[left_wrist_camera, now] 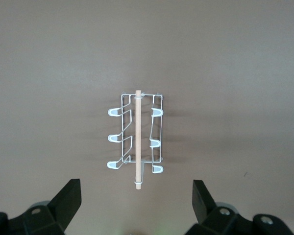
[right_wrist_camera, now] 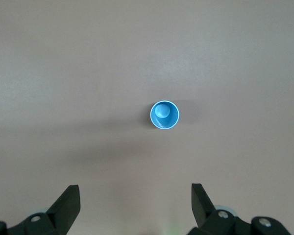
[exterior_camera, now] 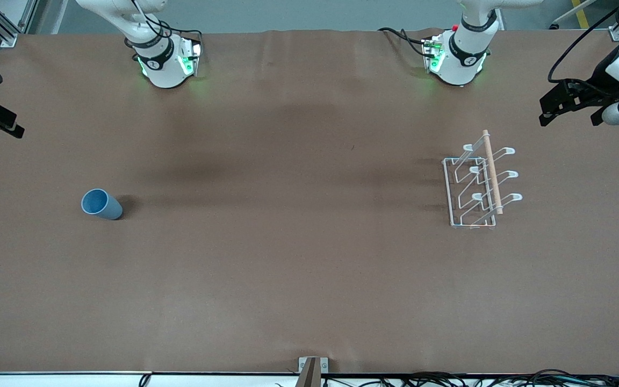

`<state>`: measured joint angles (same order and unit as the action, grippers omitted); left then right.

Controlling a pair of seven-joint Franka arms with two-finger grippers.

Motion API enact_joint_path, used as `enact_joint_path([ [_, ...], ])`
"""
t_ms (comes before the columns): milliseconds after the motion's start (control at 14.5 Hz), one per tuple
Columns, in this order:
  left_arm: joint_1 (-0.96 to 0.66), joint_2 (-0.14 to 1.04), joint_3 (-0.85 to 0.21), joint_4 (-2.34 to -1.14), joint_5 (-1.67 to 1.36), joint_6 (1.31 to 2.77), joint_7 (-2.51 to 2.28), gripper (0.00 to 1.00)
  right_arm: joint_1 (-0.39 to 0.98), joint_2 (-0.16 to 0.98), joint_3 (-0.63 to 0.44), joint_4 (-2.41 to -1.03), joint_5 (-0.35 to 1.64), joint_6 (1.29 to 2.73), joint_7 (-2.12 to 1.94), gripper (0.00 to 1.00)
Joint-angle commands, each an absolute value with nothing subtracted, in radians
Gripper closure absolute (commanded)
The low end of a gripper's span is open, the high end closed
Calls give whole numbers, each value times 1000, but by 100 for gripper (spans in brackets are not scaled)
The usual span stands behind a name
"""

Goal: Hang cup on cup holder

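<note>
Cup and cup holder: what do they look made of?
Cup: looks like plastic, light blue, matte; even colour with no glare, thin rim in the right wrist view. Cup holder: thin white wire, probably coated metal; slender bent rods with loop tips. The bar along its top looks like bare light wood, pale tan and dull.

Front view: 1 high camera facing both arm bases, covering the whole table (exterior_camera: 309, 279). Cup (exterior_camera: 101, 204) lies at about 9 o'clock from table centre, cup holder (exterior_camera: 479, 185) at about 3 o'clock.

Left wrist view: looks straight down from well above, cup holder (left_wrist_camera: 136, 139) centred, left gripper (left_wrist_camera: 137, 200) fingers at 6 o'clock edge.

Right wrist view: same downward aim, cup (right_wrist_camera: 164, 115) centred, right gripper (right_wrist_camera: 135, 201) fingers at 6 o'clock.

The 2 wrist views share only tabletop; each overlaps the front view.
</note>
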<state>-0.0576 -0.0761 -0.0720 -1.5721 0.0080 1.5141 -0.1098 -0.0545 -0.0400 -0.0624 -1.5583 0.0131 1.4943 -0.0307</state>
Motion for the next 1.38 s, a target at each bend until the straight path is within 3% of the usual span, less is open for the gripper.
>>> enact_joint_path([
  [0,-55,-64,-72,-1548,14,1508,-94,0,-44,-29,-71,-1545,8,1491,-35,0],
  [895,-55,-64,-74,-1546,14,1508,-94,0,-51,-12,-71,-1562,11,1503,-43,0],
  [1308,-55,-64,-72,-1546,12,1508,-92,0,-97,54,-72,-1670,12,1664,-46,0],
])
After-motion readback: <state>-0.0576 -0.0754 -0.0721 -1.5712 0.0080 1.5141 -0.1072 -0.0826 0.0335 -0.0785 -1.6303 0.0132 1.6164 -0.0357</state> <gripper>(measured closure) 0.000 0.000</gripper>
